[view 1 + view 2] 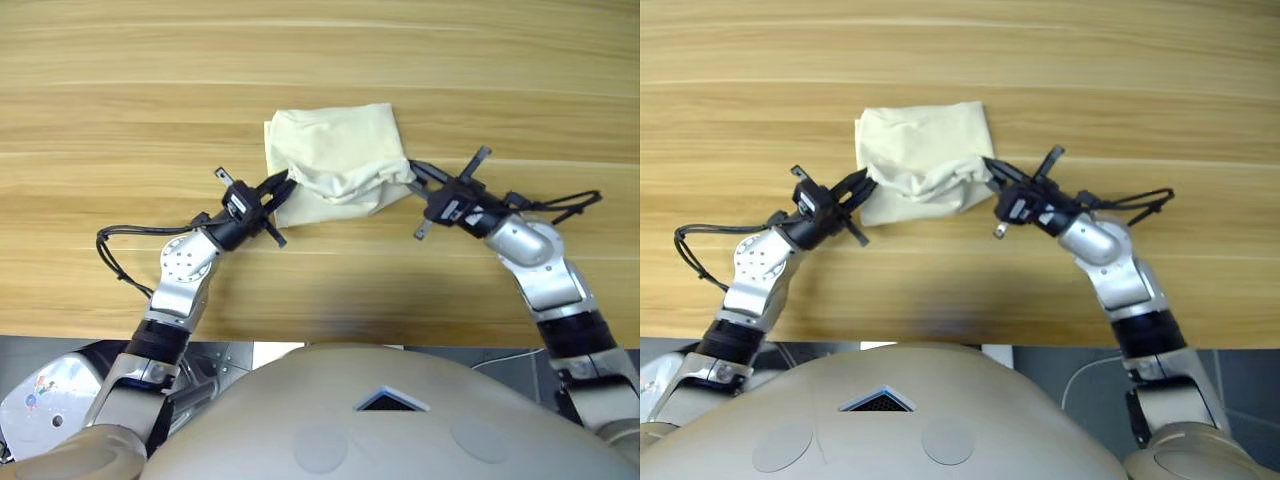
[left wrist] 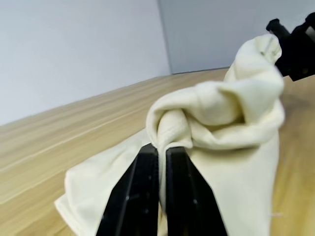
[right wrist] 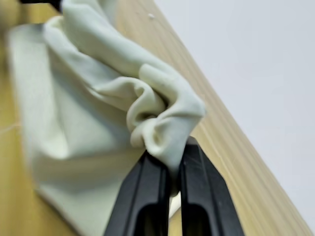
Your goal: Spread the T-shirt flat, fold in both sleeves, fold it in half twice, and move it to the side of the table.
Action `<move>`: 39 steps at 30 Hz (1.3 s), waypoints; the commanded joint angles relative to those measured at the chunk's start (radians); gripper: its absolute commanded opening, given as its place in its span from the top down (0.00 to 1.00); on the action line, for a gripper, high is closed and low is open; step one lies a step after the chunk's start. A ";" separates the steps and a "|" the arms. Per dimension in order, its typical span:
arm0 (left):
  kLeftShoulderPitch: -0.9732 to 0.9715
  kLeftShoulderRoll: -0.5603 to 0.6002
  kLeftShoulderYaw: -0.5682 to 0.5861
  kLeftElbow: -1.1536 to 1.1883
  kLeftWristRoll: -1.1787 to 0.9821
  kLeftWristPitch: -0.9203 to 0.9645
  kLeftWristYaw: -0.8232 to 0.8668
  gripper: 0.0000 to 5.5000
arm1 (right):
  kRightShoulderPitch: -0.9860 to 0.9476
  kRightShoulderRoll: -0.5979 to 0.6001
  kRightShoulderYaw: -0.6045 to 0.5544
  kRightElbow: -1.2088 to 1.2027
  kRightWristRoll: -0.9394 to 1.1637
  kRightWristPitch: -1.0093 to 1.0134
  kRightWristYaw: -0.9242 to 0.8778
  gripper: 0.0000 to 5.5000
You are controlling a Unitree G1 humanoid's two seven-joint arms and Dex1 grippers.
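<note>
A cream T-shirt [image 1: 335, 155] lies folded into a small, rumpled rectangle on the wooden table [image 1: 120, 90], near its middle. My left gripper [image 1: 283, 182] is shut on the shirt's near left corner, the cloth pinched between its black fingers [image 2: 142, 182]. At the near right corner my right gripper [image 1: 413, 172] is shut on a bunched fold of the T-shirt [image 3: 162, 123]. The near edge of the cloth is lifted and puckered between the two grippers, while the far part rests on the table.
Bare wood stretches to the left, right and far side of the shirt. The table's near edge [image 1: 300, 342] runs just in front of my body. Loose black cables [image 1: 115, 250] hang off both wrists.
</note>
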 commanded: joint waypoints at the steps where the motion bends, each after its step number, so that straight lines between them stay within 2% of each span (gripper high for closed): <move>1: -0.090 -0.067 0.037 0.114 0.071 0.055 0.064 0.99 | -0.132 0.106 0.012 0.202 -0.045 0.022 -0.049 0.99; 9: -0.302 -0.188 0.091 0.442 0.167 0.080 0.158 0.99 | -0.365 0.261 0.007 0.664 -0.110 -0.018 -0.169 0.99; 10: -0.327 -0.202 0.104 0.477 0.163 0.082 0.160 0.93 | -0.403 0.277 0.004 0.730 -0.117 -0.021 -0.192 0.92; 12: -0.372 -0.223 0.132 0.534 0.150 0.066 0.150 0.87 | -0.498 0.312 -0.009 0.873 -0.125 -0.026 -0.246 0.85; 19: -0.519 -0.253 0.224 0.663 0.124 0.010 0.131 0.70 | -0.735 0.393 -0.090 1.151 -0.092 -0.008 -0.359 0.65; 26: -0.697 -0.276 0.407 0.894 0.013 0.108 0.186 0.50 | -0.848 0.445 -0.204 1.254 -0.027 0.094 -0.434 0.44; 28: -0.703 -0.262 0.478 0.938 -0.023 0.139 0.259 0.45 | -0.816 0.439 -0.165 1.231 -0.082 0.034 -0.473 0.41; 30: -0.661 -0.248 0.516 0.937 -0.018 0.079 0.328 0.42 | -0.757 0.435 -0.090 1.177 -0.153 -0.066 -0.456 0.41; 34: -0.573 -0.278 0.642 0.859 -0.139 -0.009 0.272 0.42 | -0.671 0.466 0.014 1.103 -0.221 -0.163 -0.358 0.41; 39: -0.536 -0.273 0.720 0.867 -0.180 -0.070 0.286 0.42 | -0.619 0.448 0.072 1.075 -0.255 -0.159 -0.258 0.41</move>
